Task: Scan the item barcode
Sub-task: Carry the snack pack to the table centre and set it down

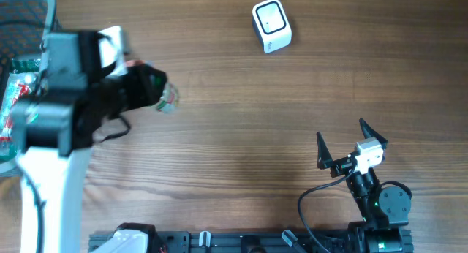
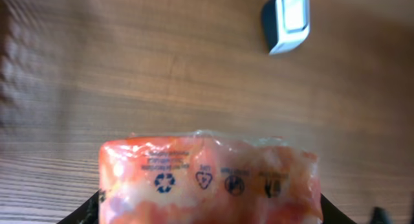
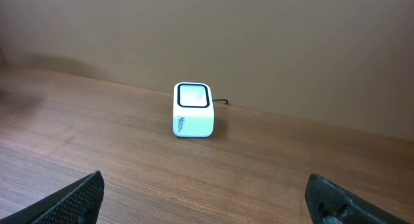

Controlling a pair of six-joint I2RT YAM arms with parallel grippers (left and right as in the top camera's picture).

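Found a wooden table (image 1: 241, 121) filling the overhead view, grain running left to right. Noted the left arm (image 1: 51, 143), white and black, reaching from the near left edge toward the far left part of the table. Recorded a wire basket (image 1: 33, 8) at the far left corner, partly hidden under that arm, with red and green goods (image 1: 13, 92) inside; could not tell their number. Noted the right arm (image 1: 384, 202) at the near right, well apart from everything else on the table. Checked the right claw (image 1: 344, 138): fingers spread wide, nothing between them, pointing toward the far side. Located the white scanner (image 1: 271, 25) at the far side, right of centre, standing on the table with its dark-rimmed window facing up and a thin cable (image 3: 222, 101) trailing from its back. Confirmed from the right wrist view: scanner straight ahead, well apart from the spread fingers. Checked the left claw (image 1: 159, 92): pinching a packet (image 2: 207, 182), one dark finger at each lower corner in the left wrist view. Placed the packet left of centre, well to the left of the scanner and nearer than it; held clear of the table. Noted orange-red contents under clear film, blurred. Made out a row of small printed symbols (image 2: 217, 182) and lines of small print on the side facing the wrist camera; could not read them.
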